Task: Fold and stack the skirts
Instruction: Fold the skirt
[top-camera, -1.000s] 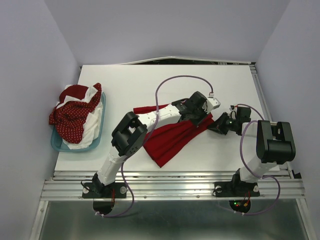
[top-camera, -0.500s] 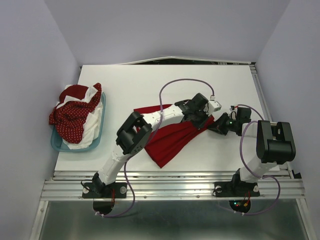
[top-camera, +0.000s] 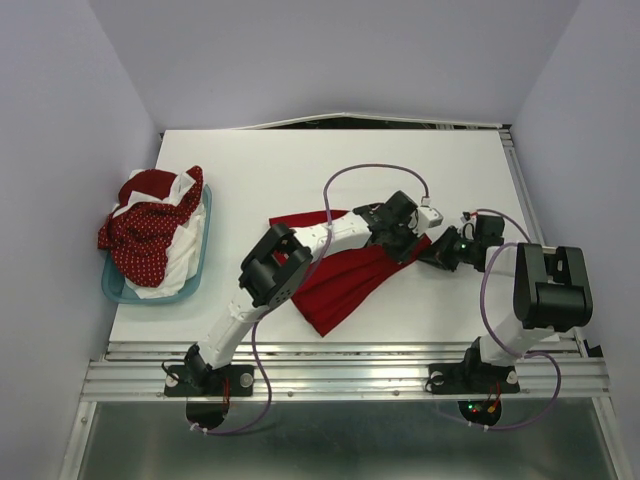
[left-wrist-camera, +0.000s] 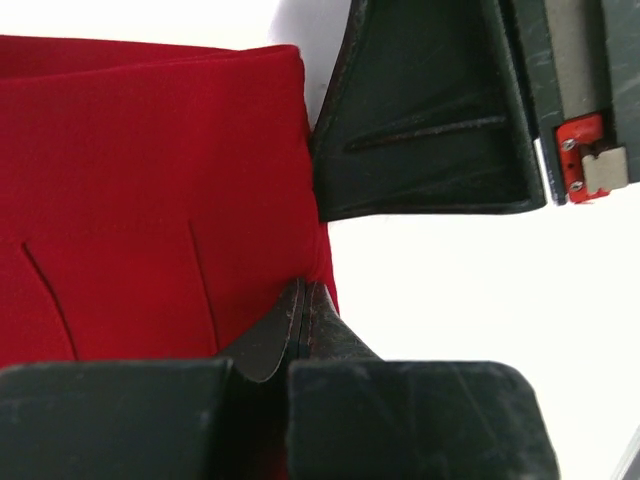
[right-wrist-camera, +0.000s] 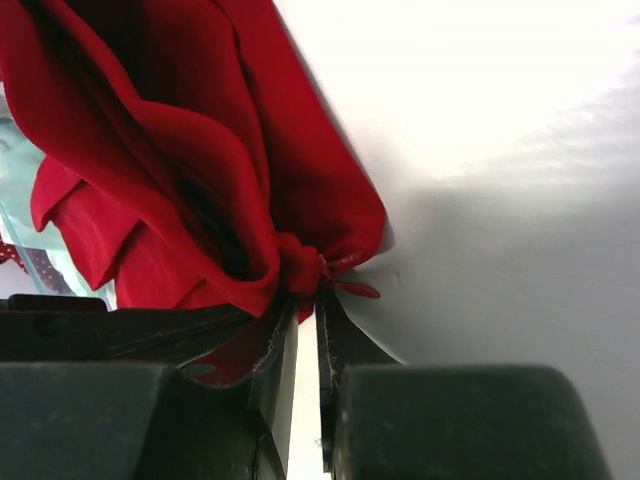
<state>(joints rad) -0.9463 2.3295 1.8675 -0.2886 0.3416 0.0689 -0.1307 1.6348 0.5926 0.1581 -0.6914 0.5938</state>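
A plain bright red skirt (top-camera: 340, 280) lies spread in the middle of the table, one corner reaching right. My left gripper (top-camera: 408, 243) reaches across to that right end. In the left wrist view its jaws (left-wrist-camera: 303, 292) are pressed together on the edge of the red skirt (left-wrist-camera: 150, 200). Just to its right, my right gripper (top-camera: 436, 255) is low on the table. There the red skirt (right-wrist-camera: 200, 150) bunches up, with a tuft of it pinched in my right gripper (right-wrist-camera: 306, 285). Dark red dotted and white skirts (top-camera: 150, 232) are heaped at the far left.
The heap sits in a shallow teal tub (top-camera: 205, 245) at the table's left edge. A dark finger of the right gripper (left-wrist-camera: 430, 120) fills the upper part of the left wrist view, close to my left jaws. Purple cables arch over both arms.
My left arm has stretched a little further right, its elbow shifting the same way. The skirt's near hem has stayed about where it was. The right gripper has barely moved.
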